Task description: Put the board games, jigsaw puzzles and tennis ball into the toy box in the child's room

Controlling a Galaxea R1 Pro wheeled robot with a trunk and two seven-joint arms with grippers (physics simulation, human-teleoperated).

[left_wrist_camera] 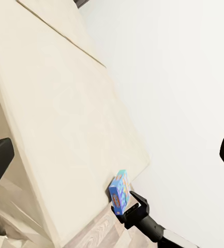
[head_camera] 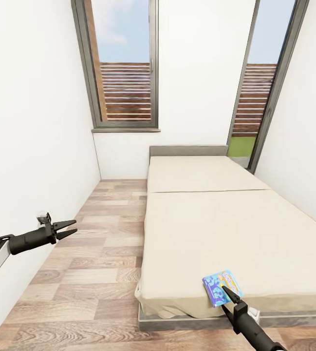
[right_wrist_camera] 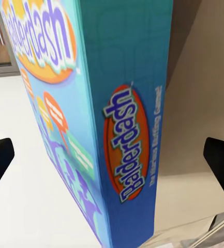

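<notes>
At the lower right of the head view, the small blue Balderdash board game box (head_camera: 222, 287) lies near the foot edge of the beige mattress of the grey-framed bed (head_camera: 216, 229). The right gripper (head_camera: 228, 296) reaches it, fingers spread wide around the box without clamping, apparently lining up a grasp. The left gripper (head_camera: 67, 229) hangs open and empty over the wood plank floor (head_camera: 94, 253) at middle left.

Two tall dark-framed windows (head_camera: 123, 63) (head_camera: 267, 83) in white walls (head_camera: 196, 73), showing brown slatted fencing (head_camera: 128, 90) and blue sky; wood plank floor (head_camera: 89, 273) below.
</notes>
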